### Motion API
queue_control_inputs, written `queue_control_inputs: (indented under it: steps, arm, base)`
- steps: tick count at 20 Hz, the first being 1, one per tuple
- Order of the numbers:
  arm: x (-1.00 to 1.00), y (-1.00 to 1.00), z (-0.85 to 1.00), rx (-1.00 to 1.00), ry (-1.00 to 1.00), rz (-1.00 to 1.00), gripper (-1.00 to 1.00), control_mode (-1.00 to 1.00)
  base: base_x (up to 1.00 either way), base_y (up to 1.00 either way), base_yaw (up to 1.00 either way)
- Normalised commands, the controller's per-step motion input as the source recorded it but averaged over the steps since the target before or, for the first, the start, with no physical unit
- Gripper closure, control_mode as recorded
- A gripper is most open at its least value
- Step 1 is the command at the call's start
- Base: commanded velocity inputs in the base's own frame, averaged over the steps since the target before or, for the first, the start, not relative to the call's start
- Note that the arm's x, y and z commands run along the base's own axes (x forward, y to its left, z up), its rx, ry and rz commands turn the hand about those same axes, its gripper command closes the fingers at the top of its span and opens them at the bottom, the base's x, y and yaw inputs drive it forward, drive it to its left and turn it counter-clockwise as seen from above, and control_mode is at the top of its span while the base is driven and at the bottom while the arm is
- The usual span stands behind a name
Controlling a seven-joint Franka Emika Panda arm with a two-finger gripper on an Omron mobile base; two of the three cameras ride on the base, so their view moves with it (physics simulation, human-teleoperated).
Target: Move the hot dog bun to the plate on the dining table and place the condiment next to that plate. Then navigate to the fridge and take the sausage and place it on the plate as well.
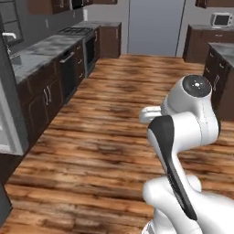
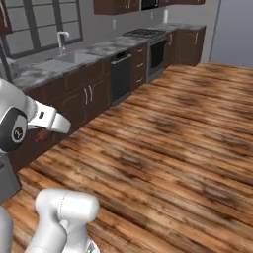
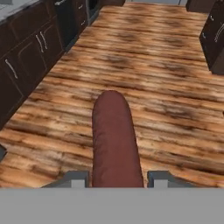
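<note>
Dark red sausage [image 3: 113, 140], rounded at the far end, jutting out lengthwise above wooden floor.

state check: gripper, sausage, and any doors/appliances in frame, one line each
gripper: shut on the sausage
sausage: held between the fingertips, sticking out ahead over the wood floor
dishwasher: door shut
oven: door shut
base cabinets: doors shut
microwave: door shut, sitting on the far counter
</note>
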Motion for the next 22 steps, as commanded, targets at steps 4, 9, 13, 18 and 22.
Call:
queue_control_inputs:
  steps: [4, 9, 13, 18, 22]
  arm:
    - [0.0, 0.0, 0.0, 0.0, 0.0, 0.0, 1.0, 1.0]
    - [0.0, 0.0, 0.0, 0.0, 0.0, 0.0, 1.0, 1.0]
    - [0.0, 0.0, 0.0, 0.0, 0.0, 0.0, 1.0, 1.0]
    - [0.0, 0.0, 0.0, 0.0, 0.0, 0.0, 1.0, 1.0]
    - [0.0, 0.0, 0.0, 0.0, 0.0, 0.0, 1.0, 1.0]
  base:
    - [-0.81, -0.8, -0.48]
    - [-0.41, -1.0, -0.28]
    - [-0.01, -1.0, -0.07]
    - [0.01, -1.0, 0.0]
    - [0.2, -1.0, 0.0]
